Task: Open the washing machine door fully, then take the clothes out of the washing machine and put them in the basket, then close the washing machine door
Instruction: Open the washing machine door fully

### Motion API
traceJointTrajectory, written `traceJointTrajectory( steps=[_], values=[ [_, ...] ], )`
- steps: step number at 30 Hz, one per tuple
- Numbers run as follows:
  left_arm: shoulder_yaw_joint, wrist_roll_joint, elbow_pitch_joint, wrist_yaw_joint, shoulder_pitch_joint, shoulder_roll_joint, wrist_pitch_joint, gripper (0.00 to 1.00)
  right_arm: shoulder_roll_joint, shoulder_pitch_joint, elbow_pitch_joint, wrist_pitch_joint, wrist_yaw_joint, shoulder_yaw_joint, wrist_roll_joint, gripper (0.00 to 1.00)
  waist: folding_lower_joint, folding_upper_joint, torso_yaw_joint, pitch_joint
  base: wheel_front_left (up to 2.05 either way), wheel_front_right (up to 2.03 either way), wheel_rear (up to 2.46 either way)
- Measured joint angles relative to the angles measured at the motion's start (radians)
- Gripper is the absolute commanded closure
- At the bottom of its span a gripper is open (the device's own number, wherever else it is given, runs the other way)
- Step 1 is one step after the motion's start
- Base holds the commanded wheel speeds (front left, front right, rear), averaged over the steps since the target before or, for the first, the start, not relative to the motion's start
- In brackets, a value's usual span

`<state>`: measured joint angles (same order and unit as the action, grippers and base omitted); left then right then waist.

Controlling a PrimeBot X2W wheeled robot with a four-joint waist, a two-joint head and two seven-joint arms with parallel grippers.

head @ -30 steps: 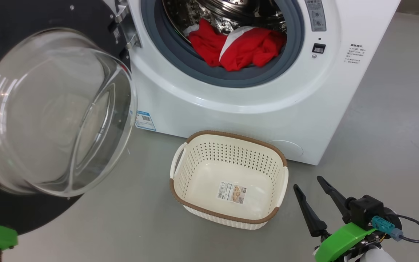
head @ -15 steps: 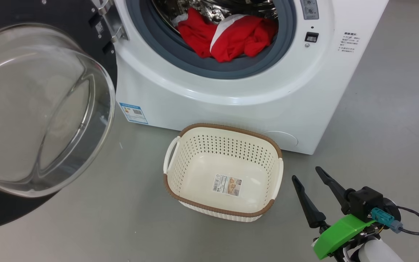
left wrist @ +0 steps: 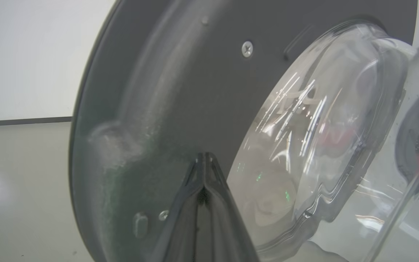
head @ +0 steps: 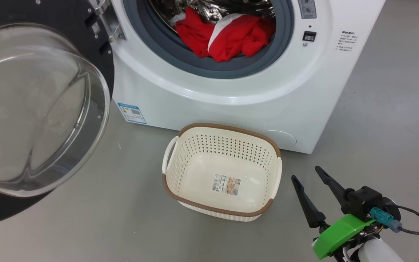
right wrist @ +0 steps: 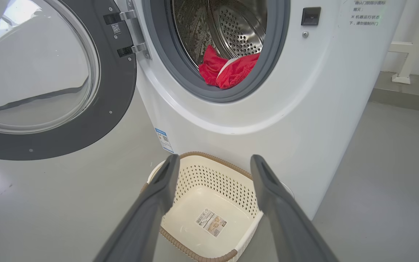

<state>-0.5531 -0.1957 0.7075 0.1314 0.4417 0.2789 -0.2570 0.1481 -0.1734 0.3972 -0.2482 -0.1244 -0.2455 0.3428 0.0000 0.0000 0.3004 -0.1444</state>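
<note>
— Fingers on your left gripper (left wrist: 204, 160) are pressed tight together with nothing between them, tips right at the dark inner face of the washing machine door (left wrist: 180, 91). Whether they touch it, I cannot tell.

— Is the door far enough out for you?

— It stands swung out to the left of the washing machine (head: 231, 105), glass bowl (head: 38, 109) facing you, and the mouth is clear. I judge it open, though perhaps not to its stop. If you push more, press on the rim near its free edge, not on the glass, and follow the arc of the hinge (head: 107, 25).

— And the clothes (head: 231, 36)?

— Red heap at the front lip of the drum (right wrist: 231, 25), lying on the grey gasket (head: 213, 69). The basket (head: 227, 126) sits on the floor (head: 86, 225) just before the washer's front bottom edge, below the mouth, with only its sticker (head: 226, 185) inside.

— Your right gripper (head: 306, 174)?

— Spread wide, holding nothing, touching nothing, low beside the basket's right end. From there you would reach up into the mouth and take the heap deep, minding the gasket fold.
</note>
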Motion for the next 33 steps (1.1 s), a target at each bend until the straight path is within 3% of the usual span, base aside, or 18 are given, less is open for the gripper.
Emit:
traceJointTrajectory(
  steps=[13,15,21,22,25,27,33],
  values=[
    [0.048,-0.062,-0.018,0.001,-0.027,-0.012,0.0,1.0,-0.003,0.0,0.006,0.0,0.0,0.001,0.0,0.0,0.0,0.0,0.01,0.031,0.0,0.0,0.0],
    [0.071,-0.068,-0.044,0.001,-0.062,-0.014,0.0,0.75,-0.004,0.0,0.007,0.0,0.0,0.001,0.0,0.0,0.0,0.0,0.011,0.039,0.0,0.0,0.0],
    [0.105,-0.078,-0.127,0.001,-0.163,-0.049,0.0,0.51,-0.008,0.002,0.007,0.0,0.0,0.0,0.001,0.0,0.0,0.0,0.011,0.066,0.0,0.0,0.0],
    [0.108,-0.079,-0.145,0.001,-0.18,-0.054,0.0,0.43,-0.009,0.003,0.007,0.0,0.0,0.0,0.003,0.0,0.0,-0.0001,0.01,0.071,0.0,0.0,0.0],
    [0.127,-0.08,-0.197,0.001,-0.227,-0.073,0.0,0.0,-0.012,0.009,0.006,0.0,0.0,0.001,0.008,0.0,0.0,0.0,0.006,0.082,0.0,0.0,0.0],
    [0.142,-0.08,-0.246,0.001,-0.264,-0.103,0.0,0.0,-0.015,0.01,0.004,0.0,0.0,0.004,0.009,0.0,0.0,0.0,0.0,0.089,0.0,0.0,0.0],
    [0.225,-0.093,-0.32,0.001,-0.319,-0.116,0.0,0.0,-0.021,0.02,-0.005,0.0,0.0,0.011,0.009,0.0,0.0,0.0,-0.02,0.096,0.0,0.0,0.0]
  ],
)
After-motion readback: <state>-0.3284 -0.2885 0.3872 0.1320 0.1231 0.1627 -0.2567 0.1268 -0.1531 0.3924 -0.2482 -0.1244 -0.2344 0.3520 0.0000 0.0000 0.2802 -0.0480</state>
